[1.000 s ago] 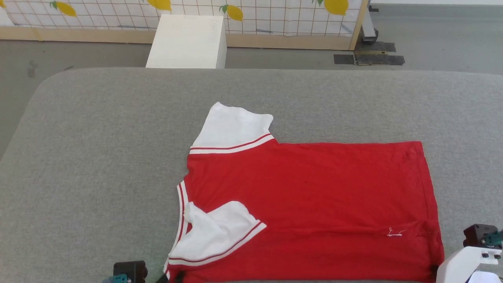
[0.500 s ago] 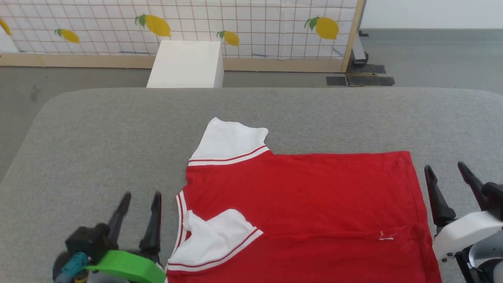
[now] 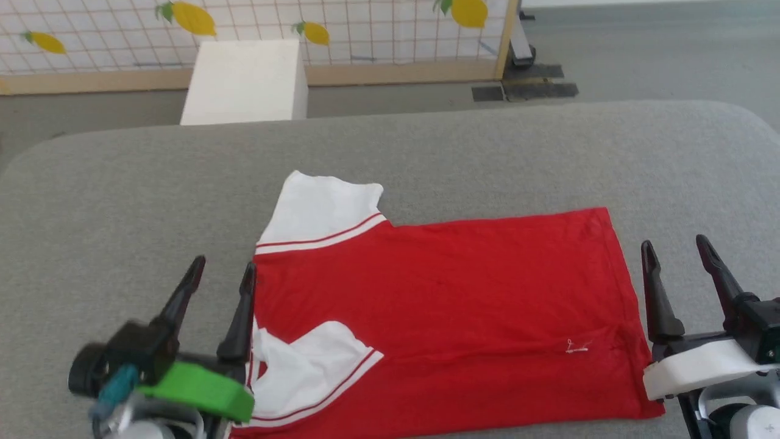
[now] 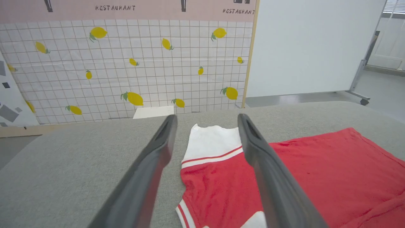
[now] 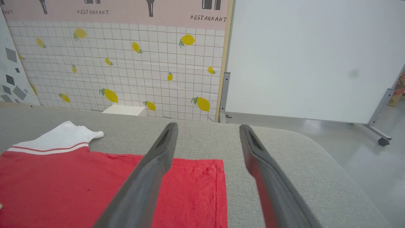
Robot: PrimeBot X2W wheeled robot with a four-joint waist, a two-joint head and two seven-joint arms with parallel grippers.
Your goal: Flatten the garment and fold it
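The garment (image 3: 451,305) lies flat on the grey table (image 3: 426,146), red side up, collar end to the left and hem to the right. Its far white sleeve (image 3: 320,207) sticks out toward the back. The near white sleeve (image 3: 304,366) is folded in over the red body. My left gripper (image 3: 222,271) hovers open just off the collar edge, holding nothing. Off the hem edge, my right gripper (image 3: 673,247) stands open and empty too. The garment (image 4: 284,171) lies past the left fingers, and bare table lies under the right ones.
A white box (image 3: 247,82) stands on the floor behind the table. A lemon-print grid panel (image 3: 244,30) runs along the back, with a white board on wheels (image 5: 303,60) to its right. Bare grey table surface surrounds the shirt.
Both grippers rose from the near edge of the garment and opened, letting go of it. The head camera shifted, so the whole scene moved in the picture.
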